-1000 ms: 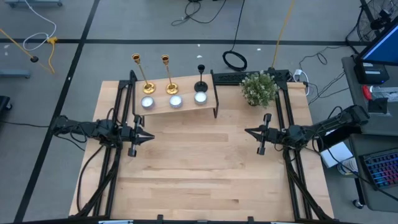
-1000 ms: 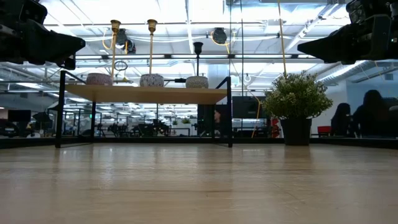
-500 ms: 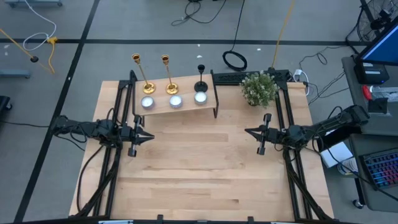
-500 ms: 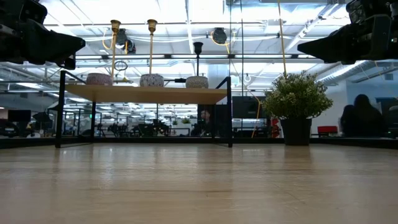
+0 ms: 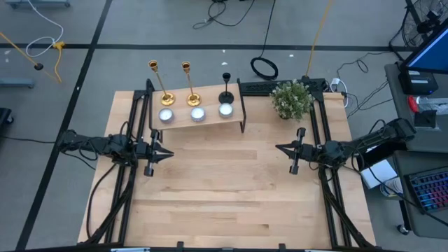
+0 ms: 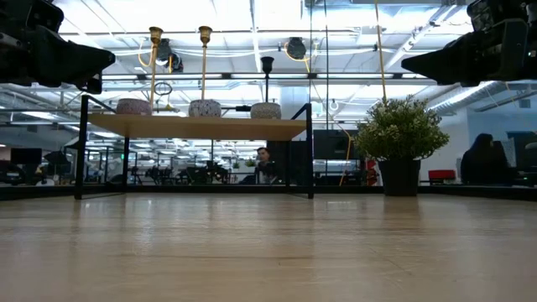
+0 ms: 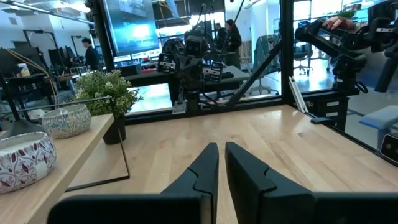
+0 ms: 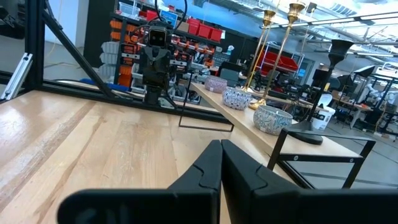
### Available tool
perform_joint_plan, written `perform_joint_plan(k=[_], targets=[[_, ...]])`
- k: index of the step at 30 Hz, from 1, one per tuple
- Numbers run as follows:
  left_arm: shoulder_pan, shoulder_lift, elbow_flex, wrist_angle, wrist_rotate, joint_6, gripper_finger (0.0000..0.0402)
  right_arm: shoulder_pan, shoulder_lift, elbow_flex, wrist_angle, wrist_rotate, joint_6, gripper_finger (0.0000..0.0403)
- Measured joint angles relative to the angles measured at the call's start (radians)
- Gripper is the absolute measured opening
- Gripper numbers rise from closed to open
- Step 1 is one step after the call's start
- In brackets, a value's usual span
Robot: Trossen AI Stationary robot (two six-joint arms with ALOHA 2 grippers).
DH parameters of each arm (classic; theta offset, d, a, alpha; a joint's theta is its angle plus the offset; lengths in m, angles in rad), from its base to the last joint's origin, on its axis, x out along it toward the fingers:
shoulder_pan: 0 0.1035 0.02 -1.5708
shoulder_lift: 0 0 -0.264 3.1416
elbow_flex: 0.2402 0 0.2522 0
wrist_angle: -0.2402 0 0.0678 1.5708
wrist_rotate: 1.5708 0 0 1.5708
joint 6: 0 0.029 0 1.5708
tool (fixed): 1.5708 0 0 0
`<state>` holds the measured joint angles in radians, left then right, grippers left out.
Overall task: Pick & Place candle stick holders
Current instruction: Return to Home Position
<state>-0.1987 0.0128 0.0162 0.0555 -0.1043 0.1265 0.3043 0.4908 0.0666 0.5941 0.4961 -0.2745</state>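
Note:
Three candle stick holders stand by their round bases on a raised wooden shelf (image 5: pixel 203 119) at the table's far side: two tall gold ones (image 5: pixel 166 98) (image 5: pixel 193 99) and a shorter black one (image 5: pixel 225 96). They also show in the low view (image 6: pixel 153 67) (image 6: pixel 204 63) (image 6: pixel 268 80) and the right wrist view (image 8: pixel 283 53). My left gripper (image 5: pixel 168 153) is shut and empty above the table's left side, pointing right. My right gripper (image 5: pixel 278 148) is shut and empty at the right side, pointing left. Only the right one is well apart from the shelf.
Three patterned white bowls (image 5: pixel 165 115) (image 5: pixel 197 113) (image 5: pixel 225 109) stand on the shelf in front of the holders. A potted plant (image 5: pixel 291 100) stands at the far right. The shelf has black metal legs (image 5: pixel 244 115). Bare wood (image 5: pixel 224 189) lies between the grippers.

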Motion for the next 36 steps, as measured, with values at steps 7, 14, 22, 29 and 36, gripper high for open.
perform_joint_plan(k=[7,14,22,29,36], targets=[[0.000,0.000,0.000,0.000,0.000,0.000,0.0037,-0.002,-0.012,0.000,0.000,0.000,0.000,0.0000],[0.000,0.000,0.000,0.000,0.000,0.000,0.0037,-0.054,-0.076,-0.033,0.007,0.000,0.000,0.0000],[0.000,0.000,0.000,0.001,0.000,0.000,0.0037,-0.120,-0.171,-0.052,-0.087,0.000,0.000,0.0000],[0.000,0.000,0.000,0.001,0.000,0.000,0.0037,-0.177,-0.302,-0.052,-0.107,0.000,0.000,0.0000],[0.000,0.000,0.000,0.000,0.000,0.000,0.0037,-0.226,-0.451,-0.052,-0.106,0.000,0.000,0.0000]])
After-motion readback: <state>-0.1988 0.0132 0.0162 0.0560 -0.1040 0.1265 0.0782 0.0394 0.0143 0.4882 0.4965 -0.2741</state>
